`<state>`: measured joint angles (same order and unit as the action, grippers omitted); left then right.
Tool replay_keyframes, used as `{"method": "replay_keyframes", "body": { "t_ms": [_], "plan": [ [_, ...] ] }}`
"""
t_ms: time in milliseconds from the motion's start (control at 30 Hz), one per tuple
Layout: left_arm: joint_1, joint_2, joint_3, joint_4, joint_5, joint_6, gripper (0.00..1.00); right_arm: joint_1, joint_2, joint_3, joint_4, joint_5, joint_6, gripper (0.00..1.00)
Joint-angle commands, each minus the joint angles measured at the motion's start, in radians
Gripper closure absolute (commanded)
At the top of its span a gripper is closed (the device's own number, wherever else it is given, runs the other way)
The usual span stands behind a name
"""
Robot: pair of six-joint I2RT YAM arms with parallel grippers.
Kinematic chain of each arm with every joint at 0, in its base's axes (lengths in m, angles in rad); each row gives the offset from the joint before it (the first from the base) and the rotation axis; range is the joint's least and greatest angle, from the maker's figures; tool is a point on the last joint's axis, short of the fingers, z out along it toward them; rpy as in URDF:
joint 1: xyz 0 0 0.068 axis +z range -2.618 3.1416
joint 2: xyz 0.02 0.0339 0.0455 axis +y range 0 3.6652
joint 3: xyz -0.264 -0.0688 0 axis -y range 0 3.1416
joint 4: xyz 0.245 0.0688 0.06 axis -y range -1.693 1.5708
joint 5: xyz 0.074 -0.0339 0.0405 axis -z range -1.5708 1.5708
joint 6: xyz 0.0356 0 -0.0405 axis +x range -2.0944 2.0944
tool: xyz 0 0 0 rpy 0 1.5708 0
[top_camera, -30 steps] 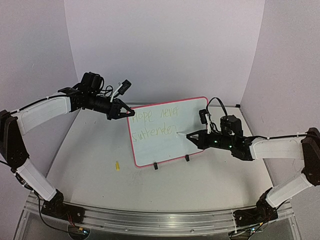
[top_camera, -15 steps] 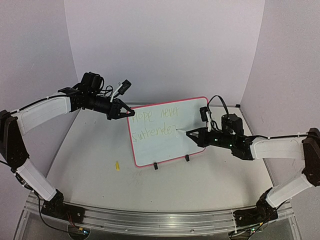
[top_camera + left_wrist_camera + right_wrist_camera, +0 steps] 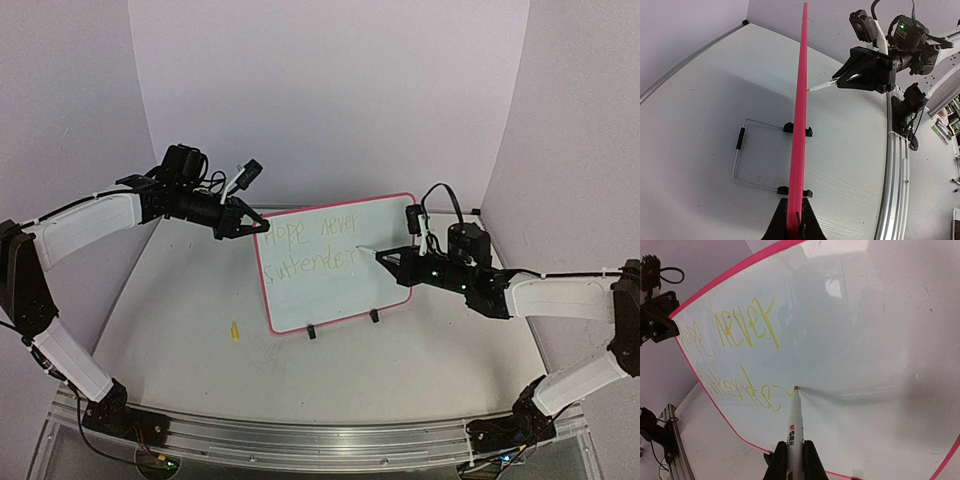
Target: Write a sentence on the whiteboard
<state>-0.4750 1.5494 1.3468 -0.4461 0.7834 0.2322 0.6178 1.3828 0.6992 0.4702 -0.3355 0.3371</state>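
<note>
Watching the robot do its handwriting thing. The whiteboard [image 3: 340, 295] stands upright on its two black clip feet [image 3: 312, 332] about mid-table [image 3: 180, 340], between the two arms, writing face turned toward the right one.

The left gripper [image 3: 254, 229] is just the steady hand here: its fingers are pinched shut on the board's pink frame at the upper left corner, and in its wrist view you look straight down the frame edge-on. The right gripper [image 3: 388, 258] has its fingers clamped narrow around a white marker [image 3: 794, 420], with the tip touching the board.

The sentence [image 3: 312, 250] is in faint yellow-green, two lines. The top one looks like "Hope never", and the lower one reads something like "surrender". The tip sits right at the end of that last word, so I'd say we're on the closing strokes of line two — probably just finishing the last letter, though the ink is too pale to be sure.

The next move needs light, even pressure and small curves, with the left arm holding firm so the board doesn't rock on its feet. After that the pen has to lift cleanly off the board.

There's also a small yellow bit [image 3: 234, 331] lying on the table — maybe the cap, but I can't tell.
</note>
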Motion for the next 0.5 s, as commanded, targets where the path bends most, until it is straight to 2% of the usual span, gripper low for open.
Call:
{"method": "replay_keyframes", "body": {
  "t_ms": [0,233,467],
  "plan": [
    [0.004,-0.038,0.003,-0.009,-0.035,0.034,1.0,-0.003,-0.046,-0.007,0.047,0.072,0.006,1.0],
    [0.004,-0.038,0.003,-0.009,-0.036,0.034,1.0,-0.004,-0.057,-0.017,0.051,0.014,0.005,1.0],
    [0.004,-0.037,0.002,-0.009,-0.035,0.032,1.0,-0.004,-0.118,-0.065,0.056,0.044,0.014,1.0]
  ]
}}
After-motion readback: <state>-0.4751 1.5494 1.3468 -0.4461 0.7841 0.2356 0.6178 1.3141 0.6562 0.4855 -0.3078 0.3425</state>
